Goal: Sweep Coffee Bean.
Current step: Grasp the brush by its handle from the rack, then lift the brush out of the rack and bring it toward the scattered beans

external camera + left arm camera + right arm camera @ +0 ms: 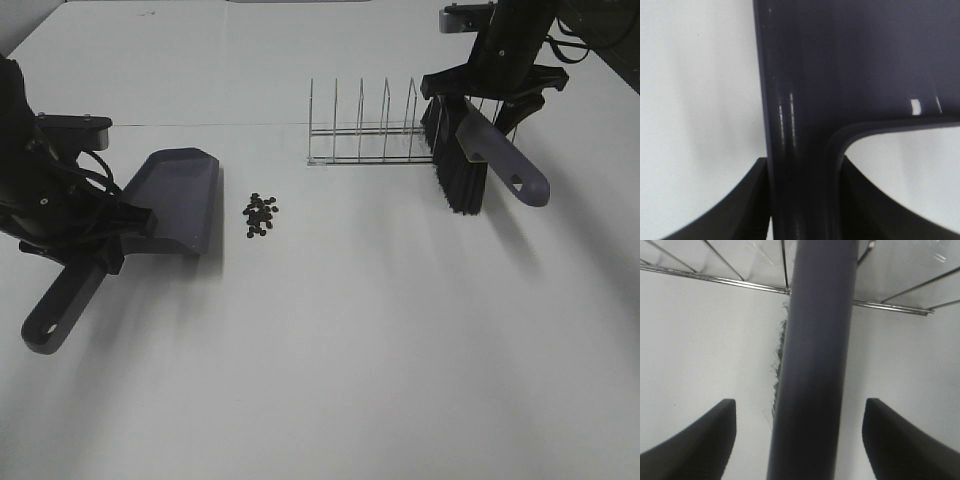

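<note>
Lying in a small loose cluster on the white bench (380, 350), the coffee beans (260, 214) sit just beside the open front edge of the dustpan (180, 200). They are between it and the wire rack (365, 130), nearer the dustpan. The beans touch neither.

The dustpan rests on the bench with its mouth turned toward the beans and its long handle running back toward the near left edge. The left hand (115, 225) is pinching that handle close to where it joins the pan. In the left wrist view both fingers press flat against the sides of the handle, with no gap.

The brush (465, 170) stands at the right end of the rack, with its black bristles pointing down at the bench. Its handle slants toward the near right and has a hanging hole at its end. Whether the brush leans on the rack cannot be told.

The right hand (490, 100) hangs over the brush near its head. Its fingers are spread to either side of the handle. In the right wrist view bare bench shows in the gap on each side, so neither finger touches the handle.
</note>
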Action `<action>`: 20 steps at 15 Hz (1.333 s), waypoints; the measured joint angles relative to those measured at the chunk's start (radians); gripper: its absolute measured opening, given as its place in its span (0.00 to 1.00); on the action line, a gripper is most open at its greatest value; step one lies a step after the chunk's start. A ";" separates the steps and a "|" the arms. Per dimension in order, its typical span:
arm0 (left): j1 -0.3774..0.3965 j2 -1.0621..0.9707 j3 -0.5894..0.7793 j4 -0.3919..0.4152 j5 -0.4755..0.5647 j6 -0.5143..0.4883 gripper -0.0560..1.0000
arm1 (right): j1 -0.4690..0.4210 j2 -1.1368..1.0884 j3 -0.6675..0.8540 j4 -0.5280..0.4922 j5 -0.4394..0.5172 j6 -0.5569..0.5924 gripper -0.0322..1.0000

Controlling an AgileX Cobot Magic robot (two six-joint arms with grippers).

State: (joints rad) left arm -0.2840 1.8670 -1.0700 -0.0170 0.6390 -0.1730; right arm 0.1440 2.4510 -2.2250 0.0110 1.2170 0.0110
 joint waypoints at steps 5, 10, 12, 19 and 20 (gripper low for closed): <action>0.000 0.000 0.000 0.000 0.000 0.000 0.39 | 0.000 0.068 0.000 -0.004 -0.009 0.000 0.53; 0.000 0.000 0.000 0.000 0.000 0.000 0.39 | 0.000 0.073 -0.083 -0.011 0.002 0.005 0.52; 0.000 0.000 0.000 0.000 0.000 0.000 0.39 | 0.000 0.074 -0.126 -0.011 0.002 0.008 0.52; 0.000 0.000 0.000 0.000 0.000 0.000 0.39 | 0.005 -0.012 -0.141 -0.041 0.007 0.035 0.32; 0.000 0.000 0.000 0.000 0.000 0.000 0.39 | 0.004 -0.029 -0.141 -0.048 0.007 0.035 0.32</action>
State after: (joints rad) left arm -0.2840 1.8670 -1.0700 -0.0170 0.6390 -0.1730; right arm 0.1480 2.4220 -2.3660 -0.0370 1.2240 0.0460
